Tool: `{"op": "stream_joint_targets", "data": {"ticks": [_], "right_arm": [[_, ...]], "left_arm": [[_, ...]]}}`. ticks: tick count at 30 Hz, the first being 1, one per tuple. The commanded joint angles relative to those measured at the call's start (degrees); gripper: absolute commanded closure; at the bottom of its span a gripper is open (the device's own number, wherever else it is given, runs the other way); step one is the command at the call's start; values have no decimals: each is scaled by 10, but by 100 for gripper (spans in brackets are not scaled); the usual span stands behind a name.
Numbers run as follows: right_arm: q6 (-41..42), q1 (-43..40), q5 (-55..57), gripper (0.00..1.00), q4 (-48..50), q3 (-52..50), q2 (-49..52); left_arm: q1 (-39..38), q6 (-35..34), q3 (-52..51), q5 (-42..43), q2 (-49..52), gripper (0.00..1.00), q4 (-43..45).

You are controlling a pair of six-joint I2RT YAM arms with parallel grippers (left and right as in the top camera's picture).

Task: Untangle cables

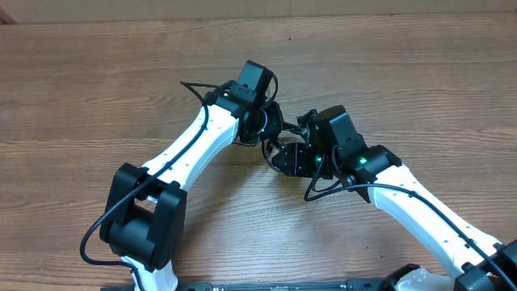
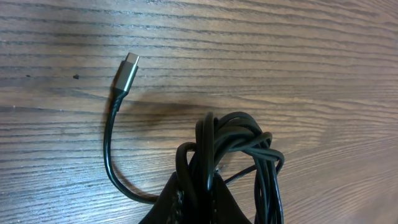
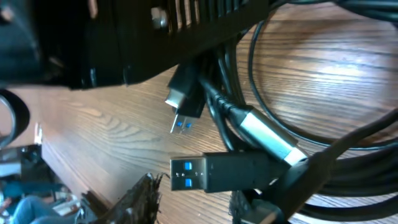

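Bare wooden table (image 1: 97, 73). The left arm (image 1: 182, 153) reaches in from 7 o'clock and the right arm (image 1: 420, 206) from 4 o'clock, and their heads crowd together over the middle. From above, these heads and the arms' own thick black leads (image 1: 323, 190) hide most of the work.

The cables (image 2: 249, 149) are held up above the table's centre as a tight bundle of thin black loops wound over one another. The left gripper (image 2: 198, 202) is clamped hard on the bundle's lower end. One tail escapes toward 10 o'clock of the bundle, curves over the wood and ends in a grey metal plug (image 2: 126, 73) lying flat.

In the right wrist view, a black housing (image 3: 124, 37) blocks the upper left. Below it hang a small plug (image 3: 183, 102), a silver-collared plug (image 3: 267, 138) and a flat plug with blue inserts (image 3: 211, 173).

The right gripper (image 3: 196, 208) has its fingers a modest way apart, just at 6 o'clock of the blue plug. I cannot tell whether they touch it.
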Motion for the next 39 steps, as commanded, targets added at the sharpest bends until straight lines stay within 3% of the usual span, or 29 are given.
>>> {"op": "stream_joint_targets", "data": {"ticks": [1, 8, 16, 23, 29, 39], "right_arm": [[-7, -1, 27, 68, 7, 14, -1], [69, -22, 35, 72, 10, 14, -1], [99, -61, 35, 75, 11, 14, -1], [99, -62, 77, 74, 10, 14, -1], [98, -62, 110, 74, 10, 14, -1], [98, -62, 125, 74, 1, 14, -1]], "left_arm": [[-8, 22, 2, 11, 1, 96, -1], [-8, 76, 2, 11, 1, 96, -2], [-8, 85, 2, 15, 1, 96, -2], [-8, 111, 2, 92, 1, 96, 7], [-7, 183, 2, 165, 1, 96, 7], [3, 239, 2, 221, 1, 96, 16]]}}
